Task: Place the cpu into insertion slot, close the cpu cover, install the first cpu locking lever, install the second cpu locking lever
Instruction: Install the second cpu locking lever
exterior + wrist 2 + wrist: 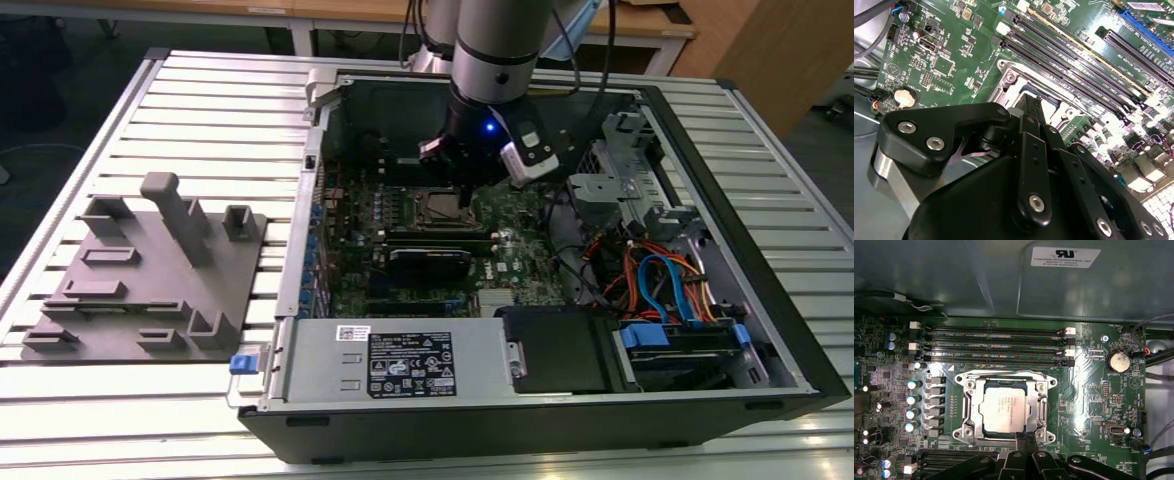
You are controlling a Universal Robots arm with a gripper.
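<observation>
Cpu sits in the slot on the green board, cover down around it. Gripper hovers at the socket edge, fingers pinched together with nothing seen between them. Memory slots lie just beside the socket.

The arm comes down steeply from the top of the exterior view, its grey tube ending in a black wrist with a small blue light lit on it. A white-and-black block sits on the wrist's side toward the exterior view's right. Below the wrist the gripper points straight down. In both wrist views its black linkages fan out from the body, bolted at each joint, and the two fingers run side by side, pressed together with no gap between them.
</observation>
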